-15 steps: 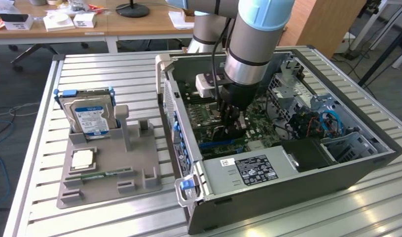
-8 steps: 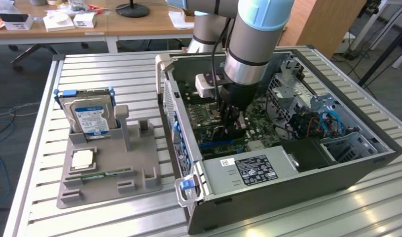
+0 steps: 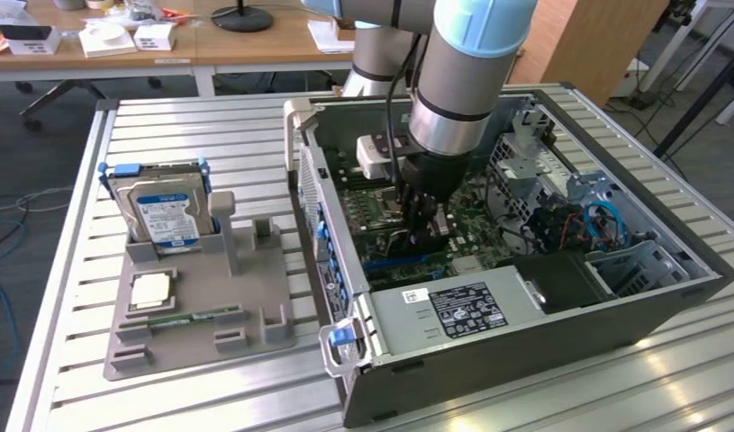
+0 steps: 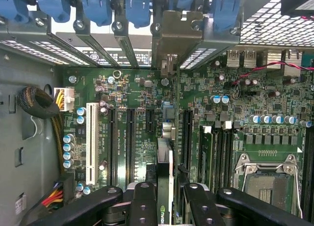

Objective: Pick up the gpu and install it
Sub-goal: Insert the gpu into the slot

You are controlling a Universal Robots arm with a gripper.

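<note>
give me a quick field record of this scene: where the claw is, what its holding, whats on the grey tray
claw: claw shut on the thin flat black gpu card, held edge-on
claw location: inside the open dark grey computer case, low over the green motherboard
card position: next to the long black expansion slots; whether it is seated cannot be told
grey tray: grey plastic holder tray on the exterior view's left, outside the case
on tray: silver hard drive with blue-white label, standing upright
surface: slatted metal table
</note>
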